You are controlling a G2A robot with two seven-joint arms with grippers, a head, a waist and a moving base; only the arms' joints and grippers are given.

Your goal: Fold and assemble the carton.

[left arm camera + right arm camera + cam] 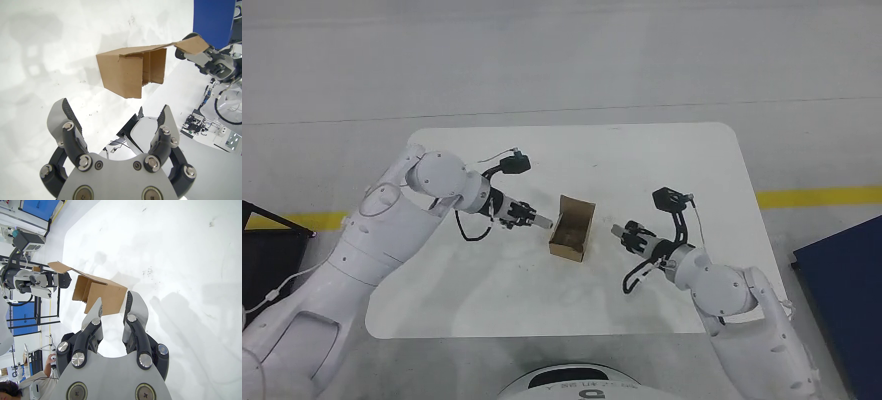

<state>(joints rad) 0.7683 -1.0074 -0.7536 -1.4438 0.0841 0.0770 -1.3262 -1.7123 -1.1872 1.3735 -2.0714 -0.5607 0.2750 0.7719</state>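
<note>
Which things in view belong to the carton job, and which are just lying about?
Job: carton, one flap sticking out; left gripper, fingers open, close beside it; right gripper, fingers open, apart from it; white table under them.
Lying about: blue panel and yellow line on the floor, off the table.

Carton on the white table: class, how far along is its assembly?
Done: the carton stands as a box, walls raised. In hand: nothing; the left pincer and right pincer hang open on either side of it. Left: one flap sticks out unfolded and a side gapes, so closing probably remains.
</note>
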